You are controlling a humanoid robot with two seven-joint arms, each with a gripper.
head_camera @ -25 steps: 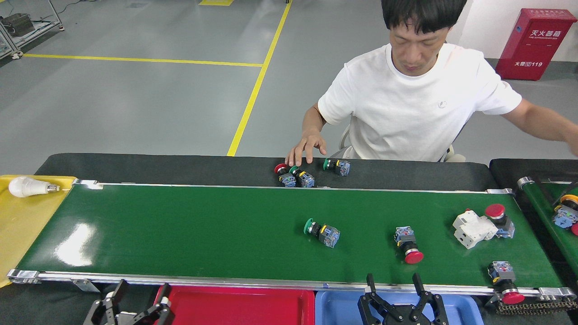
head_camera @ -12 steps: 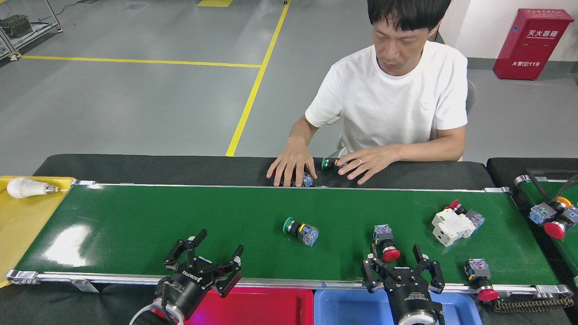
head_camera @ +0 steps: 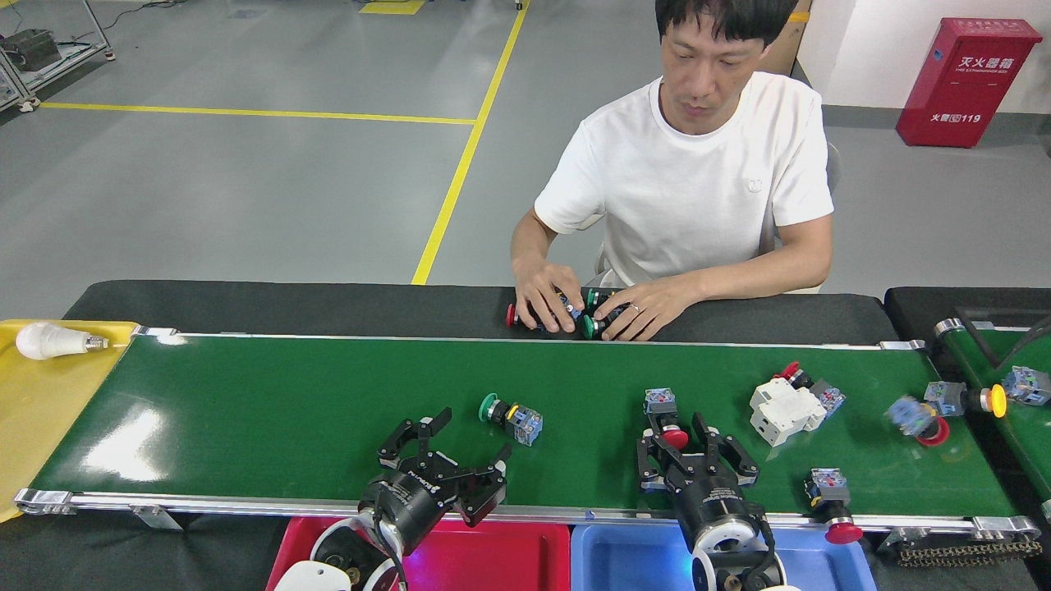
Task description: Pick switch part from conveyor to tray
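Far left: a flat yellow tray [head_camera: 37, 410] with a smooth white light bulb [head_camera: 51, 340] lying on it, same spot as before.

Across the middle: the conveyor [head_camera: 271, 410], shiny dark green with silver metal rails.

Lower left of middle: left pincer [head_camera: 447, 447], black, fingers spread wide, holding nothing. Now further right and further out over the belt than half a second ago. Just up and right of it: a green-capped switch part [head_camera: 511, 417], lying on its side, round cap, blue boxy end. Carried left along the belt since the earlier frame.

Bottom edge: a red tray [head_camera: 484, 558] and a blue tray [head_camera: 616, 558], smooth plastic.

Upper middle: a person in a white shirt, both hands [head_camera: 591, 305] on small switch parts on the black worktop [head_camera: 287, 300] behind the belt.

Lower right of middle: right pincer [head_camera: 688, 447], black, fingers spread on either side of a red-capped switch part [head_camera: 665, 419], not squeezing it. Lowered since before.

Further right: a white blocky part [head_camera: 784, 410], also carried left. Near the front rail, another red-capped switch [head_camera: 833, 509]. At the right end, a blurry red one [head_camera: 920, 419].
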